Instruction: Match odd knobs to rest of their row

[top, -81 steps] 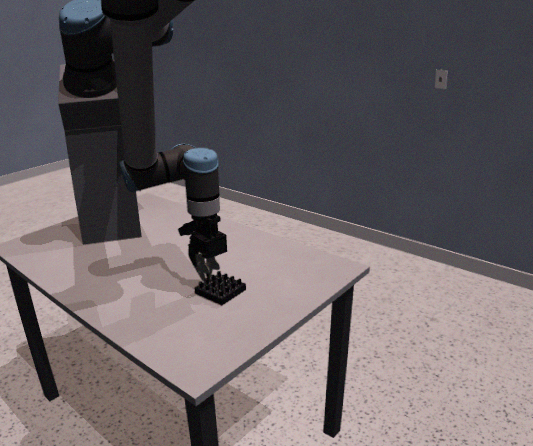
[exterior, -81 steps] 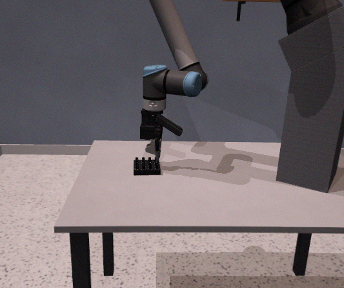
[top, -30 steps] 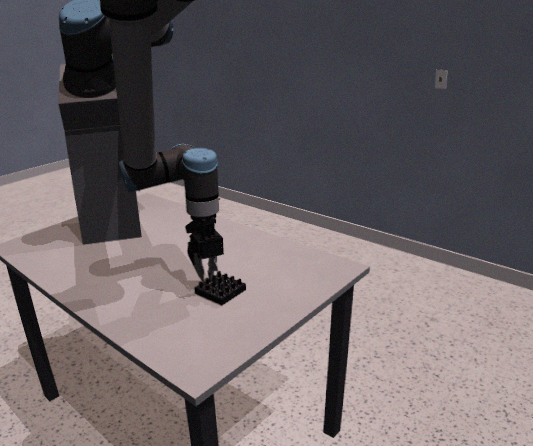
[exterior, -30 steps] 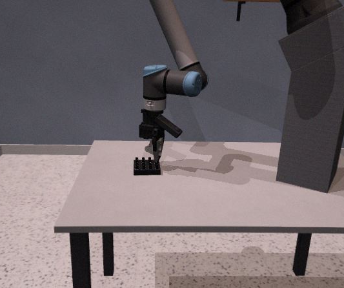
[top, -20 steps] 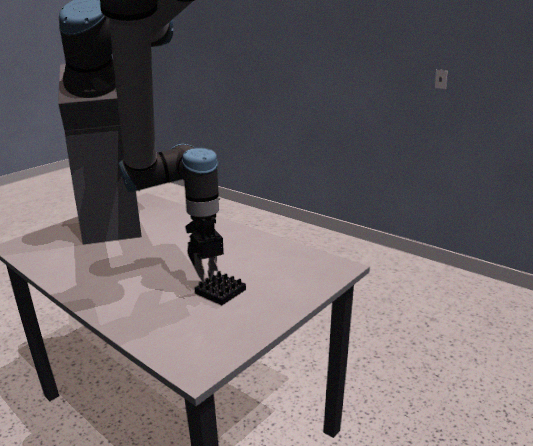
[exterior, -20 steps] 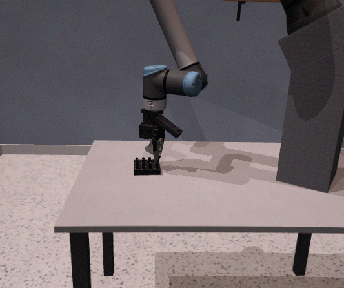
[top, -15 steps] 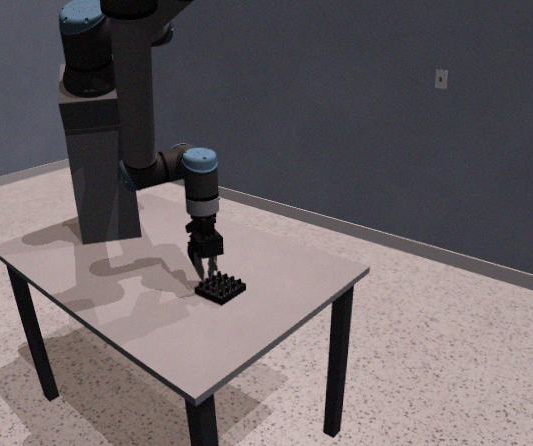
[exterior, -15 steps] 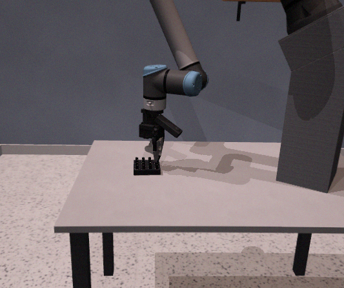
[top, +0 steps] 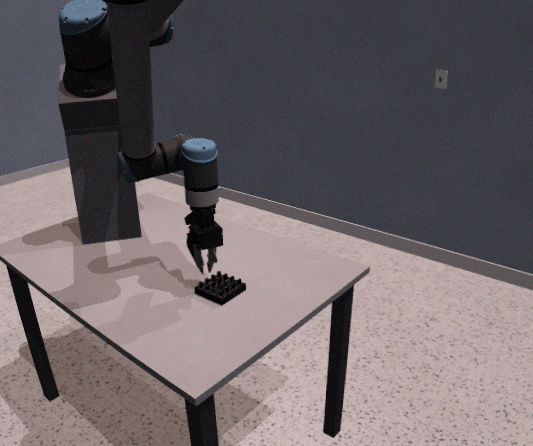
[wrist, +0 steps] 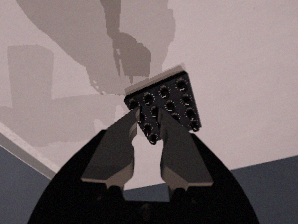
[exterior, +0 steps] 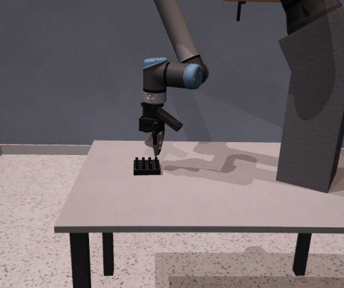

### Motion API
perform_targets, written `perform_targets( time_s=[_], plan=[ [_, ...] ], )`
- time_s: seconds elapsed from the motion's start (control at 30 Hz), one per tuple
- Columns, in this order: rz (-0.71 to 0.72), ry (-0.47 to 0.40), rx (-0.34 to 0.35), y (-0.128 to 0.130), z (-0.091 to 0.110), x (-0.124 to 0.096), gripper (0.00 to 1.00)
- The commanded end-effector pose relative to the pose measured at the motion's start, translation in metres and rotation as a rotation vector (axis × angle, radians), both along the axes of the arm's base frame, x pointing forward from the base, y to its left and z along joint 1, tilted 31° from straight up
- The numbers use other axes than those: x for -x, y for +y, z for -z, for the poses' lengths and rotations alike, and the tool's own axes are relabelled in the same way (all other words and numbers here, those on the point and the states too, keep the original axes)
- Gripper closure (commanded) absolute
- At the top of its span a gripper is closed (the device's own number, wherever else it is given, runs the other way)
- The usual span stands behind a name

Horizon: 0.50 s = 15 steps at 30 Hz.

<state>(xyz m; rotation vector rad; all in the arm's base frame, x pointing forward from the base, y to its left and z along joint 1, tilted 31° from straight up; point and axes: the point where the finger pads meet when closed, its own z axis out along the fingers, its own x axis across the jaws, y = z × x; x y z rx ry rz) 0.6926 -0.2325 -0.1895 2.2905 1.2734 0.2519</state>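
The black knob box (top: pixel 217 289) lies near the middle of the grey table, with several small black knobs standing up in rows. It also shows in the exterior view (exterior: pixel 146 166) and in the wrist view (wrist: pixel 164 106). The knob marks are too small to read. My gripper (top: pixel 207 267) points straight down over the box's corner nearest the arm's base, and it also shows in the exterior view (exterior: pixel 155 153). In the wrist view its fingers stand a narrow gap apart on either side of a knob at the box's near edge, and I see no grip on it.
The arm's grey pedestal (top: pixel 100 165) stands on the table's far left corner. The table edges lie well away from the box on all sides.
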Motion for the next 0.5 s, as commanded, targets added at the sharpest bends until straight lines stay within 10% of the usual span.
perform_targets(
  time_s=[0.0,0.47],
  plan=[
    [0.0,-0.001,0.0,0.0032,-0.0084,0.0035,0.89],
    [0.0,-0.001,0.0,0.0037,-0.0095,0.004,0.89]
  ],
)
